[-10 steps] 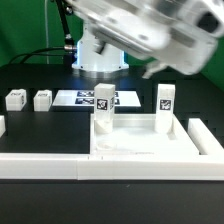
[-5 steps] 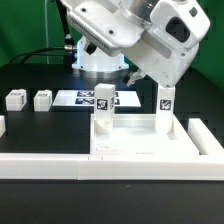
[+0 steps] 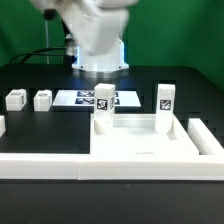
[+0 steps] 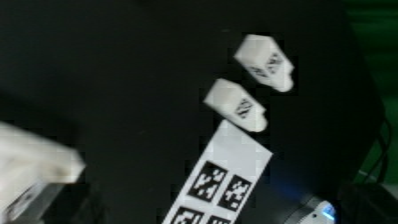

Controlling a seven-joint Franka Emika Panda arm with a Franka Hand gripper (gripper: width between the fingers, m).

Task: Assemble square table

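Note:
The square table's white slab (image 3: 140, 143) lies inside the white rails at the exterior view's right. Two tagged leg posts stand upright at its far corners, one on the left (image 3: 103, 106) and one on the right (image 3: 165, 100). Two more leg posts lie on the black table at the left (image 3: 15, 98) (image 3: 42, 99); the wrist view shows them too (image 4: 263, 58) (image 4: 237, 103). Only a blurred part of my arm (image 3: 95, 12) shows at the top of the exterior view. My gripper's fingers show at the bottom corners of the wrist view.
The marker board (image 3: 85, 98) lies flat behind the slab and also shows in the wrist view (image 4: 222, 185). Long white rails run along the front (image 3: 40, 166) and the right side (image 3: 206, 136). The robot base (image 3: 98, 55) stands at the back.
The arm and gripper, which hung over the slab's far right corner, have swung up and to the left in the exterior view. The slab and leg posts have not moved.

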